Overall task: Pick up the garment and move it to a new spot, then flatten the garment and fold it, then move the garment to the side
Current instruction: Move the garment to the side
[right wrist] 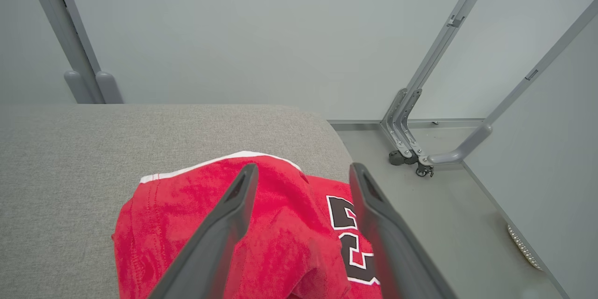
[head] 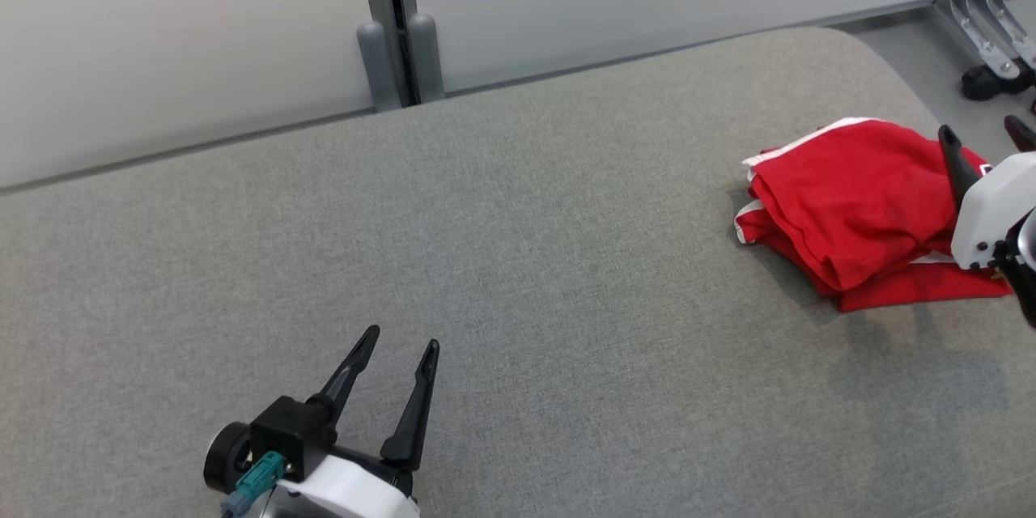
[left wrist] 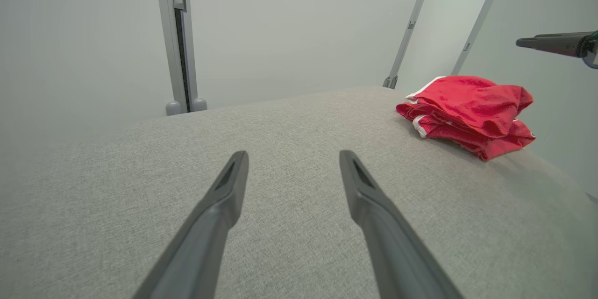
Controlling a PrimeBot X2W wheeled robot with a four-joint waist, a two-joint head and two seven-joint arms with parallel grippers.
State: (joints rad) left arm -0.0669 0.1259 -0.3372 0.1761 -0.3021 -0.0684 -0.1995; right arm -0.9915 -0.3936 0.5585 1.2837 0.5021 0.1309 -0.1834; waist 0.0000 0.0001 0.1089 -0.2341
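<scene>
The garment (head: 850, 202) is a red jersey with white trim, lying folded in a loose pile at the right end of the grey padded surface (head: 518, 259). My right gripper (head: 981, 129) hovers just above the garment's right side. In the right wrist view the gripper (right wrist: 304, 168) is open, its fingers spread over the red cloth (right wrist: 159, 233) with nothing between them. My left gripper (head: 403, 340) stands open and empty at the lower left, far from the garment. The left wrist view shows this gripper (left wrist: 293, 156) low over bare fabric, with the garment (left wrist: 467, 112) to the far right.
The padded surface's rounded right edge (right wrist: 336, 140) drops to a grey floor just beyond the garment. A wheeled metal frame leg (right wrist: 411, 149) stands on that floor. Pale wall panels and a grey post (head: 396, 24) run along the back.
</scene>
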